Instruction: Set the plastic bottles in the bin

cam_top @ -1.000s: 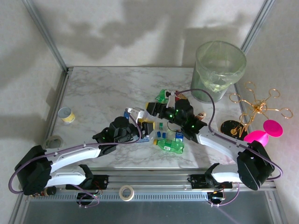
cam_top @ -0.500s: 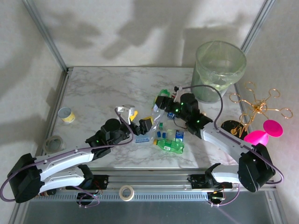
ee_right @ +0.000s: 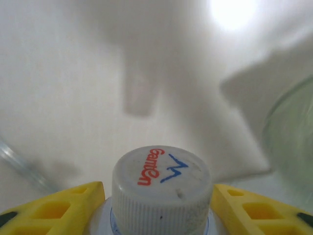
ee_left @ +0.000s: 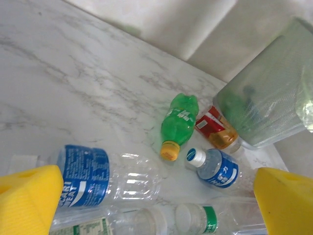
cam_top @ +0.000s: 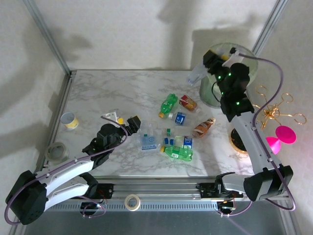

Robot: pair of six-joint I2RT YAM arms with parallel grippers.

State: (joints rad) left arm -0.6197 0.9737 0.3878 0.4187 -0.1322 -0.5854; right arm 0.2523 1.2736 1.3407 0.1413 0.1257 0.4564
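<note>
One clear bottle [cam_top: 197, 74] hangs in the air just left of the rim of the bin [cam_top: 229, 73] at the far right of the marble table [cam_top: 98, 93]. The right gripper [cam_top: 209, 66] is clamped on its neck, and the right wrist view shows the white cap [ee_right: 161, 181] between the yellow fingers [ee_right: 58, 203]. It does not look to be over the opening yet, so the drop is not yet made.

The left gripper [cam_top: 122, 121] hovers low over the near left of the scatter, spread wide and empty.

Most of the job appears to lie ahead. At least nine plastic bottles are on the table:
- Two are green bottles, one far [cam_top: 168, 104] and one near [cam_top: 178, 153].
- One is red-labelled [cam_top: 187, 102].
- One is orange-labelled [cam_top: 203, 127].
- The rest are clear with blue or green labels, among them a small one [cam_top: 179, 117] and a larger one [cam_top: 148, 141]. The tight cluster [cam_top: 176, 141] at the near middle is too crowded to count exactly.

Something green shows through the bin's liner, but how many bottles are inside cannot be told.

Also on the scene are one yellow-banded cup [cam_top: 71, 120] at the left edge and two tape rolls, one grey [cam_top: 57, 149] and one pale [cam_top: 131, 200].
</note>
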